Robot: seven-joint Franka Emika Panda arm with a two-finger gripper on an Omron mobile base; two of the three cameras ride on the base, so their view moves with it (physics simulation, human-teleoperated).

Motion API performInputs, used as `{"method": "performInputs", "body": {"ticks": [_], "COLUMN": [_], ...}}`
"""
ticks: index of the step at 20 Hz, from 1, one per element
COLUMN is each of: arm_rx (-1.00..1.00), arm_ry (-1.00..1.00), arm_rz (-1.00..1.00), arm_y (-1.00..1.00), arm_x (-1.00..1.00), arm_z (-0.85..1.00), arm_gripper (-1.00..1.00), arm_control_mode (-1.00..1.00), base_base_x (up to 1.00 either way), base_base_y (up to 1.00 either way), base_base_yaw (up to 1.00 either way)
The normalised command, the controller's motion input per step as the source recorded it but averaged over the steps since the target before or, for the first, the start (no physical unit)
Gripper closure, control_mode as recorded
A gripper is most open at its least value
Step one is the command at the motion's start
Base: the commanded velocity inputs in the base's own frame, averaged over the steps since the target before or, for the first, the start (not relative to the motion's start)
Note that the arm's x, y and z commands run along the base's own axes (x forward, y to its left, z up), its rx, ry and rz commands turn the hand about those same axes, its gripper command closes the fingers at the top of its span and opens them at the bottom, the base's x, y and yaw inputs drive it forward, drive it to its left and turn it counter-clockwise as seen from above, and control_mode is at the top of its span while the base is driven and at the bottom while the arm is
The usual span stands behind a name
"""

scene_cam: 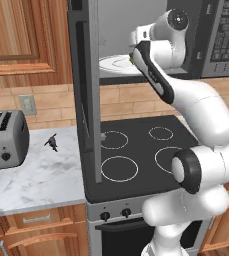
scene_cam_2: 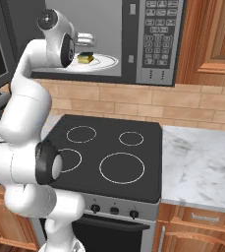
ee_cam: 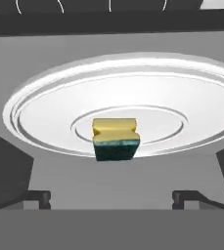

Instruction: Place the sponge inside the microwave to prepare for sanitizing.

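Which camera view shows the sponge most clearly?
The hand view: the sponge lies unobstructed near the middle of the white plate, apart from both fingertips. The right base view shows it small, beside the wrist. In the left base view I cannot make it out.

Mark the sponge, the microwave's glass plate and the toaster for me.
sponge [ee_cam: 115,140], hand view, on the edge between its yellow body and its green layer.
plate [ee_cam: 191,97], hand view, on a bare stretch of its white rim.
toaster [scene_cam: 3,140], left base view, on its silver front.
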Motion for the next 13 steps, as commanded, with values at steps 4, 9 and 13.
{"method": "performInputs", "body": {"ticks": [4,9,13], "arm_rx": [0.0,0.0,0.0], "arm_ry": [-0.33,-0.22,-0.17], "arm_rz": [0.0,0.0,0.0], "arm_y": [-0.07,-0.04,-0.09], "arm_x": [-1.0,-1.0,-1.0], "arm_z": [0.06,0.24,0.39], "arm_gripper": [-1.0,-1.0,-1.0], "arm_control_mode": [-1.0,-1.0,-1.0], "base_base_x": [0.0,0.0,0.0], "base_base_y": [0.0,0.0,0.0], "base_base_yaw": [0.0,0.0,0.0]}}
